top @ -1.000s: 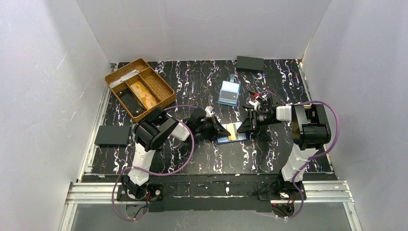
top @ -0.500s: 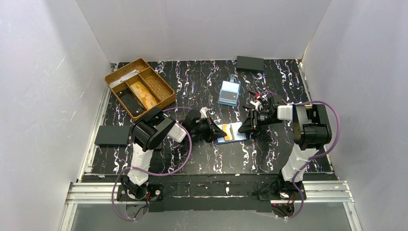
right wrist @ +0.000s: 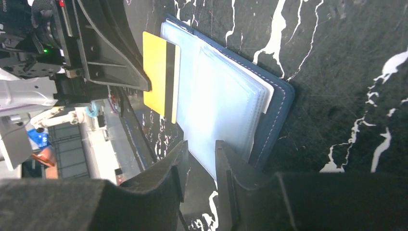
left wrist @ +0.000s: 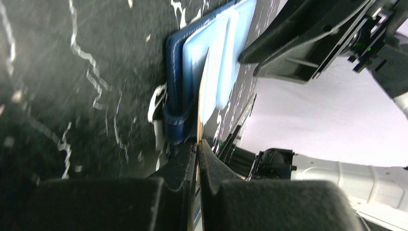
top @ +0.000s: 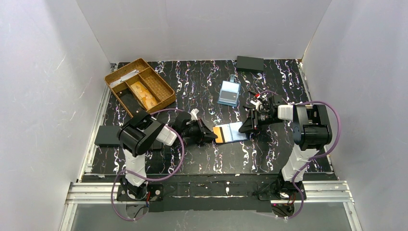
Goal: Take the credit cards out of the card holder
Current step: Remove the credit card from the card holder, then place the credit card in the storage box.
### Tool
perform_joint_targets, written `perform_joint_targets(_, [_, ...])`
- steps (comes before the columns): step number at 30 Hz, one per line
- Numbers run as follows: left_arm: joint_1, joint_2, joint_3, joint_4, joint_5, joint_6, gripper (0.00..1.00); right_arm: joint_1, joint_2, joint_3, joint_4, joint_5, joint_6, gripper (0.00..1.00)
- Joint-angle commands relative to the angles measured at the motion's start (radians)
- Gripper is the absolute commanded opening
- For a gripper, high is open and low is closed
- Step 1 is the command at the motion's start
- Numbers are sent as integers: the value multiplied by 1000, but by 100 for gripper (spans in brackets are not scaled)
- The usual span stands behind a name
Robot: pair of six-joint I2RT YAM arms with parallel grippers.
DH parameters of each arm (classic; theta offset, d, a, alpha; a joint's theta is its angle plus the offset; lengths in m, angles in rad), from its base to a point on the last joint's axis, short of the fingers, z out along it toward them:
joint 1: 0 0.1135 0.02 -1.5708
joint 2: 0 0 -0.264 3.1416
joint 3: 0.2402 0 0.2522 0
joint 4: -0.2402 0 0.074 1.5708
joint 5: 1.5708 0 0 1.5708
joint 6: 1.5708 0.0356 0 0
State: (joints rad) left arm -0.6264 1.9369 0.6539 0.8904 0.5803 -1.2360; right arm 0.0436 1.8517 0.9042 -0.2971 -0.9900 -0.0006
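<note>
We see the left gripper [top: 208, 135] jaws pinching a thin yellow plastic card [top: 219, 134], at nine o'clock of the open dark blue card holder [top: 235, 132]. The right gripper [top: 246, 127] jaws are part open around its edge.

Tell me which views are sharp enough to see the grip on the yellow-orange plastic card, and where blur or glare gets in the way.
Right wrist: sharpest; the yellow-orange plastic card and the navy fold-over card holder are crisp, its own right gripper soft. Left wrist: the card is edge-on, and the shut left gripper and the marbled black table are blurred. Top: even light, no glare, but the grip is too small.
</note>
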Motion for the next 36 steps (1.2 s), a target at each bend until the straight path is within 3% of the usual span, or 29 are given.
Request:
perform_joint_targets(1, [10,-132,-54,-68,14,86,0,-23,-55,47,-78,31,-207,39])
perform_joint_targets(7, [9,-312,-80,-179,30,214,0,-25,-203,96,-302,-38,-504,47])
perform_joint_targets(10, [7,-427,-81,-255,31,308,0,-25,-295,74,-284,9,-545,55])
perform_joint_targets(14, [-8,-554,-76,-323,25,419,0,-24,-409,38,-284,-24,-630,80])
perform_joint_targets(17, [-47,-602,-63,-330,15,488,0,-16,-456,50,-440,-147,-836,97])
perform_joint_targets(24, [-140,-627,14,-329,-33,572,0,105,-416,203,-930,-219,-1209,98])
perform_joint_targets(27, [-165,-628,56,-329,-39,595,0,147,-379,245,-1063,-255,-1291,98])
perform_joint_targets(36, [-217,-641,110,-328,-32,650,0,199,-340,335,-1124,-301,-1233,98])
